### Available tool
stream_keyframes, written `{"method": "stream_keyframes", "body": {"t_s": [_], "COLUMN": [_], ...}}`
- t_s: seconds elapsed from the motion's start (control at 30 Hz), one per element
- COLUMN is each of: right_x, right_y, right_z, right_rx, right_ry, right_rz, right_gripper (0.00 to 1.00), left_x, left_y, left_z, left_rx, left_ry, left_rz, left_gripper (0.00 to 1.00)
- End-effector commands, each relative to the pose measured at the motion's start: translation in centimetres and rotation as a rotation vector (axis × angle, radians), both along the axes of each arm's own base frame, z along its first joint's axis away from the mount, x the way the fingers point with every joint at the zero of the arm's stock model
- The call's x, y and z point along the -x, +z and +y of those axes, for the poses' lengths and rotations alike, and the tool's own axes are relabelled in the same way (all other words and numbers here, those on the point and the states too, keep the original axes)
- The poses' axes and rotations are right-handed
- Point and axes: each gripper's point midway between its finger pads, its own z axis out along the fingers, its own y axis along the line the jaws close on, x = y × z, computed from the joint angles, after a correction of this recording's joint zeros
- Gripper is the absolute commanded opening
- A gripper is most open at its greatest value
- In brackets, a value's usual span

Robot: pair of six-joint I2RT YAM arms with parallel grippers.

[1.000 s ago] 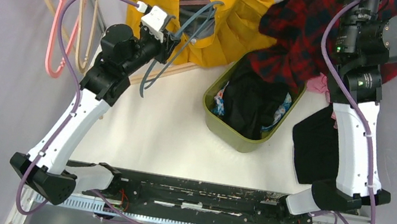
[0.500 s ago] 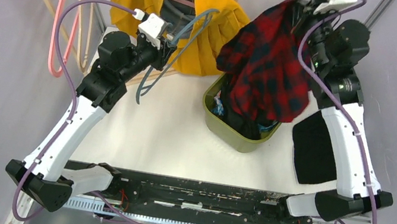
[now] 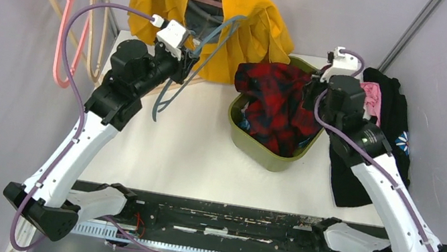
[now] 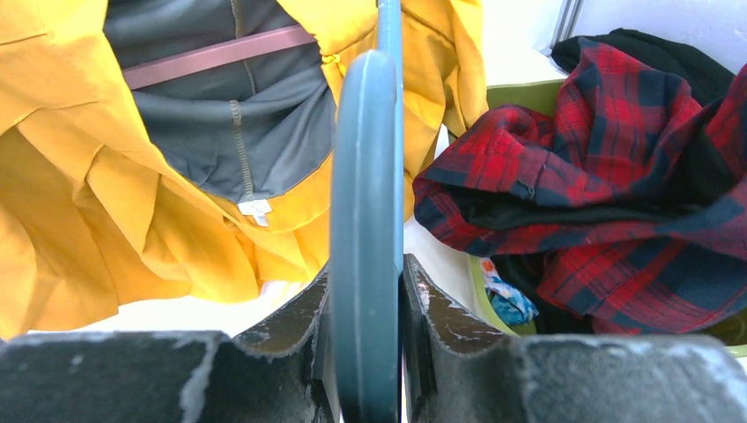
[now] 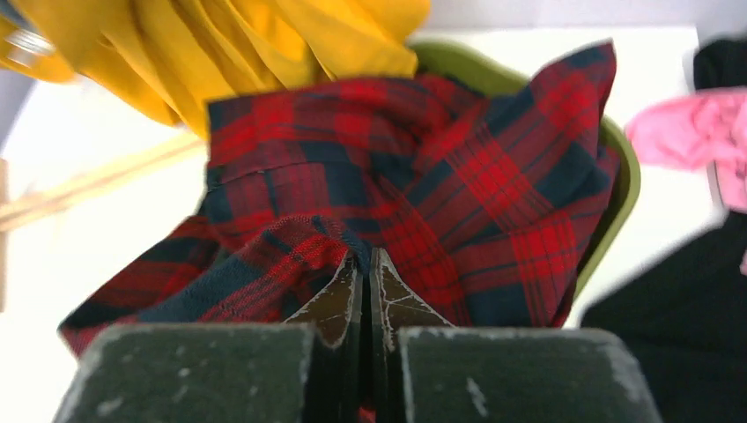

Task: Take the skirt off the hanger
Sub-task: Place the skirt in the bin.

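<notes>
Filling the green bin (image 3: 261,156) is a plaid garment (image 3: 275,100).

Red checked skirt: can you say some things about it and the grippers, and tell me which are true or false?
1. The red checked skirt lies in the green bin. True.
2. The left gripper is empty. False: it clamps a blue-grey hanger.
3. The yellow garment lies flat on the table. False: it hangs on a pink hanger.
4. The right gripper is shut on the red checked skirt. True.
</notes>
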Motion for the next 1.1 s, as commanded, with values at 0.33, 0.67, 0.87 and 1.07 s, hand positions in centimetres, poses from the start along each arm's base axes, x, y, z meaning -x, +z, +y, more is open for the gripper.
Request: {"method": "stream_keyframes", "body": {"t_s": [0.33,0.67,0.87,1.07], "right_x": [-5.1,-6.1,-4.9,-2.3], "right_y": [-21.5,-25.6,-15.3,-5.5], "right_z": [0.6,1.2,-0.1,-0.8], "right_rx": [0.039,0.201,0.321,0.323], "right_ry": [-0.187,-0.121,-0.076,-0.059], "right_rz": [0.536,0.677,0.482,0.275], "right_gripper": [0.01,0.4,0.61,0.64], "left_x": [-0.4,-1.5,-1.2,-0.8], "left_y": [1.0,0.0,-0.7,-2.2], "left_z": [0.8,1.0,1.2,2.1], "left_rx": [-0.032,-0.077,-0.088,-0.112], "left_ry": [0.051,0.077,0.079,0.115], "left_rz": [-0.023,0.013,0.026,0.07], "left_gripper": [0.03,0.03,0.03,0.03]}}
